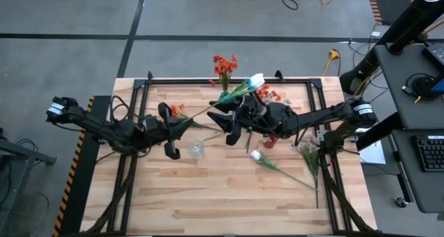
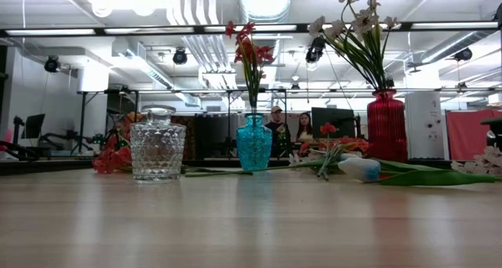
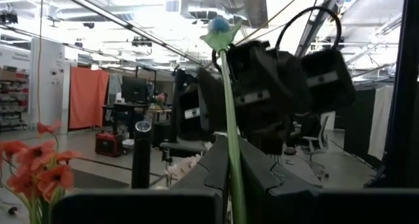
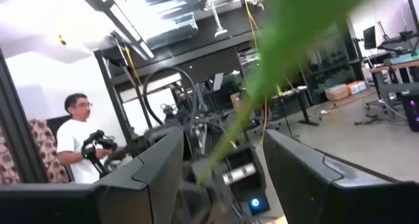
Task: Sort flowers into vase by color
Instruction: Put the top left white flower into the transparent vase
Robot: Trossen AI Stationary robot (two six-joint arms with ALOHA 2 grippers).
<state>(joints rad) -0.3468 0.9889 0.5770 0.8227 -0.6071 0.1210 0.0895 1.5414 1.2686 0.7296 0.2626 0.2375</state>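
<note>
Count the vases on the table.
3: clear glass vase nearest the left gripper, blue vase at the far edge holding orange-red flowers, red vase mostly hidden under the right arm from above.

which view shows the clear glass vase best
The low view: the clear glass vase stands upright and unobstructed on the table, its faceted pattern plain and nothing in it. The high view shows only its small round rim from above. Neither wrist view shows it.
</note>
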